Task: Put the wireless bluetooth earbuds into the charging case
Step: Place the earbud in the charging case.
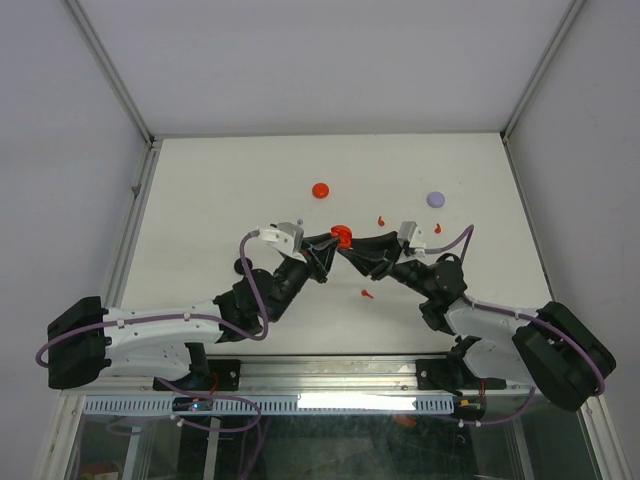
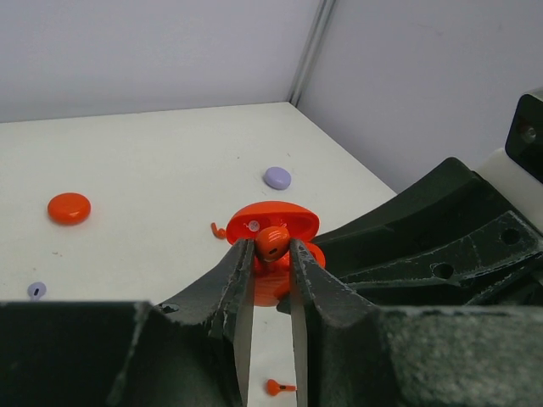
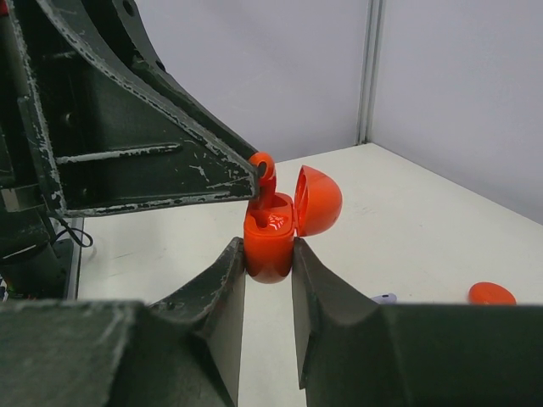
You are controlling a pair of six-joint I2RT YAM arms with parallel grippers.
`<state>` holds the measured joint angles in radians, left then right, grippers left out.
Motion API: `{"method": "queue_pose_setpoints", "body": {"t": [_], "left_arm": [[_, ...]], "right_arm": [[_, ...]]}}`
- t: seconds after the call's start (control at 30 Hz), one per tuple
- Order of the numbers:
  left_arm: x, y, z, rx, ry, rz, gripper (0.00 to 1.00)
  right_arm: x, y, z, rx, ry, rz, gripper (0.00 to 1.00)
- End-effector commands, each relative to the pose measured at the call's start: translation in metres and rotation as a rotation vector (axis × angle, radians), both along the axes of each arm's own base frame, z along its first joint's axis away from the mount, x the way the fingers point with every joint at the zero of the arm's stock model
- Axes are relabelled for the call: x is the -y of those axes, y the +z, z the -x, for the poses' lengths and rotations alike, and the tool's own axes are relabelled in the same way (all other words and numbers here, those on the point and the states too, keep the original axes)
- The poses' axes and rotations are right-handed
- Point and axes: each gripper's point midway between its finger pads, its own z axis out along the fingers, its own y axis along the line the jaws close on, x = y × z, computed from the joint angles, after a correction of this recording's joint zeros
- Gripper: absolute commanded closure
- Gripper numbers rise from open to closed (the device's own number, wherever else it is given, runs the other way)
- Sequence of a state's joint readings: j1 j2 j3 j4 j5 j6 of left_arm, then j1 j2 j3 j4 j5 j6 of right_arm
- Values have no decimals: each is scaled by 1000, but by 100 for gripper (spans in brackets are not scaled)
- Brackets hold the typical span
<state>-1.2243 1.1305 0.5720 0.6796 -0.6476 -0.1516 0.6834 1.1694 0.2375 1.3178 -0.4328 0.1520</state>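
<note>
White table [image 1: 220, 190], mid-scene: the right gripper [image 3: 267, 270] clamps the open red charging case [image 3: 270, 242] by its body, lid tipped back. The left gripper [image 2: 271, 254] pinches a red earbud [image 2: 272, 241] narrowly, its stem reaching down into the case.

Converges on the red charging case [image 3: 321, 202] from both sides, reaching high and stretched out. Left of it, pinches a red earbud [image 2: 271, 240] in the left gripper [image 2: 271, 249] just above its open top. Right of it, clamps its base in the right gripper [image 3: 268, 256].
</note>
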Motion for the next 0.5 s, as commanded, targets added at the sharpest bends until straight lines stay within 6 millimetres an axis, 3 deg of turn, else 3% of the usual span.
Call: {"method": "queue_pose_setpoints", "body": {"t": [0.0, 0.27, 0.47], "left_arm": [[6, -6, 15, -26, -85, 15, 79], [12, -8, 21, -30, -134, -9, 74], [9, -4, 13, -81, -75, 16, 69]], "right_arm": [[7, 36, -1, 97, -37, -81, 100], [7, 36, -2, 103, -36, -78, 100], [7, 34, -2, 101, -33, -73, 100]]}}
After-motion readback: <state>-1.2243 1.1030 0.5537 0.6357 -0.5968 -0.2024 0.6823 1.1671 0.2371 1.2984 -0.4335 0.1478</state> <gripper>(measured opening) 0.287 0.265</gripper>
